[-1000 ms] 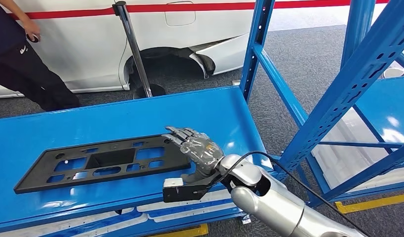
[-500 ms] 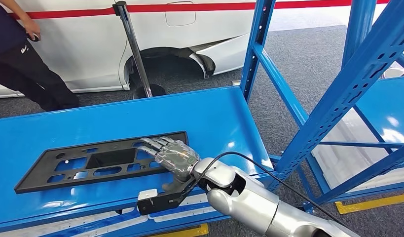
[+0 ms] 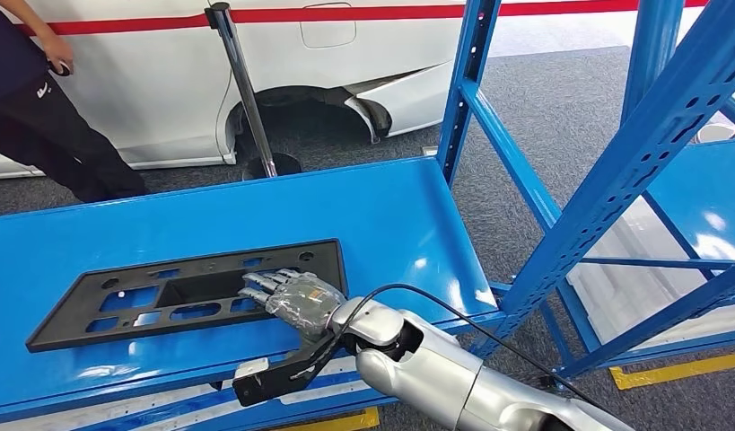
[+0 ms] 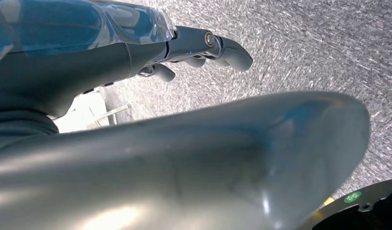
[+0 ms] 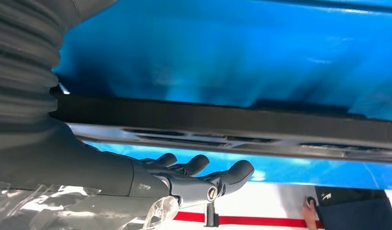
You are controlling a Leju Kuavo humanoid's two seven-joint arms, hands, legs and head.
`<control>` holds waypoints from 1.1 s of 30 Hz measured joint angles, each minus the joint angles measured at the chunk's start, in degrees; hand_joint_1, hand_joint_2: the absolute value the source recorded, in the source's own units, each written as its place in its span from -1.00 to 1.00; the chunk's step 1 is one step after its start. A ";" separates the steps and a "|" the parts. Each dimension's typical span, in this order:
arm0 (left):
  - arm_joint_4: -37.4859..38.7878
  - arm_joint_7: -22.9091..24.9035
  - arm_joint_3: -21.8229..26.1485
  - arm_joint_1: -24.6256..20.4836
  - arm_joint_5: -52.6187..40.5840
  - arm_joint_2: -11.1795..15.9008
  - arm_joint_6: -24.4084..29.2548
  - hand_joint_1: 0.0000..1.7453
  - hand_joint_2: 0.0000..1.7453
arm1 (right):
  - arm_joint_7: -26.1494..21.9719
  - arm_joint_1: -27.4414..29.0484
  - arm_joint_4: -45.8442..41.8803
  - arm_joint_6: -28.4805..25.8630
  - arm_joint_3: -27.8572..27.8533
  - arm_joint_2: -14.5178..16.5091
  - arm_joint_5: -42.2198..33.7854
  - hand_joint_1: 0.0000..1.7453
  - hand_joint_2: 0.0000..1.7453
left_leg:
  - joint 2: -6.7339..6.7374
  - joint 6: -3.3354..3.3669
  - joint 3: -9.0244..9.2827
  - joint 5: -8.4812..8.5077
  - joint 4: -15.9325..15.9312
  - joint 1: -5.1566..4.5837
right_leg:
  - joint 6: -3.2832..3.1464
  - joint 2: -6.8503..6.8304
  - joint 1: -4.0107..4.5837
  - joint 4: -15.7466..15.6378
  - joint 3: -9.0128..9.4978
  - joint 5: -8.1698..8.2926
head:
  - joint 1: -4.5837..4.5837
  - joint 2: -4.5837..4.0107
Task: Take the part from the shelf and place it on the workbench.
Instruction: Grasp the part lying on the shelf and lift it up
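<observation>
The part point(image 3: 121, 301) is a flat black rectangular plate with several cut-outs, lying on the blue shelf board point(image 3: 381, 206). My right hand point(image 3: 292, 296) reaches over the plate's right end, fingers stretched out and apart, holding nothing. In the right wrist view the same hand point(image 5: 194, 177) has its fingers point(image 5: 232, 172) spread beside the plate's dark edge point(image 5: 232, 120), with a strip of blue between them. My left hand point(image 4: 198, 45) hangs over grey carpet with nothing in it, its fingers loosely extended.
Blue rack uprights point(image 3: 633, 153) and braces stand to the right of the shelf board. Behind the shelf are a white car point(image 3: 345, 54), a metal stanchion post point(image 3: 247, 90) and a person in dark clothes point(image 3: 40, 117) at the far left.
My right hand has moved left along the shelf, from just past the plate's right end to over its right portion. The plate has not moved.
</observation>
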 joint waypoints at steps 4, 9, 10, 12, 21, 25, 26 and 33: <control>0.00 0.13 -0.04 -0.16 -0.49 0.00 -0.04 -1.00 -1.00 | -0.49 -0.49 2.25 0.00 0.28 1.05 -0.97 -1.00 1.00 | 0.00 0.00 0.01 0.00 0.00 0.00 | 0.00 0.00 0.00 0.00 0.01 0.00 | 0.00 0.00; 0.00 0.55 -0.07 -0.45 -0.61 0.00 -0.19 -1.00 -1.00 | -1.30 -0.79 5.29 -0.34 0.29 2.18 -2.16 -1.00 1.00 | 0.01 0.00 0.03 0.00 0.00 0.00 | 0.00 0.01 0.00 -0.01 0.02 0.00 | 0.00 0.00; 0.00 0.57 -0.07 -0.52 -0.61 0.00 -0.23 -1.00 -1.00 | -1.39 -0.80 5.84 -0.44 0.29 2.36 -2.27 -1.00 1.00 | 0.01 0.00 0.03 0.00 0.00 0.00 | 0.00 0.01 0.00 -0.01 0.02 0.00 | 0.00 0.00; 0.00 0.59 -0.08 -0.61 -0.61 0.00 -0.28 -1.00 -1.00 | -1.56 -0.82 6.73 -0.64 0.29 2.63 -2.36 -1.00 1.00 | 0.01 0.00 0.05 0.00 0.00 0.00 | 0.00 0.01 0.00 -0.01 0.03 0.00 | 0.00 0.00; 0.00 0.60 -0.33 -0.86 -0.68 0.00 -0.31 -1.00 -1.00 | -2.05 -1.16 9.45 -1.21 0.29 3.58 -2.72 -1.00 1.00 | 0.04 -0.01 0.25 0.00 -0.01 0.00 | -0.01 0.04 0.00 0.00 0.19 -0.01 | 0.00 0.00; 0.00 0.58 -0.58 -0.90 -0.72 0.00 -0.31 -1.00 -1.00 | -1.98 -1.28 10.11 -1.52 0.29 3.84 -2.42 -1.00 1.00 | 0.04 -0.03 0.30 0.01 -0.01 0.01 | -0.02 0.05 0.01 0.00 0.23 -0.01 | 0.00 0.00; 0.00 0.57 -0.68 -0.91 -0.72 0.00 -0.31 -1.00 -1.00 | -1.94 -1.31 10.25 -1.64 0.29 3.90 -2.29 -1.00 1.00 | 0.04 -0.04 0.31 0.02 -0.01 0.01 | -0.02 0.05 0.01 0.00 0.24 0.00 | 0.00 0.00; 0.00 0.19 -1.34 -0.93 -0.72 -0.19 -0.29 -1.00 -1.00 | -1.13 -1.46 10.72 -2.01 0.30 4.21 -1.28 -1.00 1.00 | 0.04 -0.07 0.37 0.07 -0.02 0.02 | -0.05 0.05 0.03 0.01 0.29 0.03 | 0.00 0.00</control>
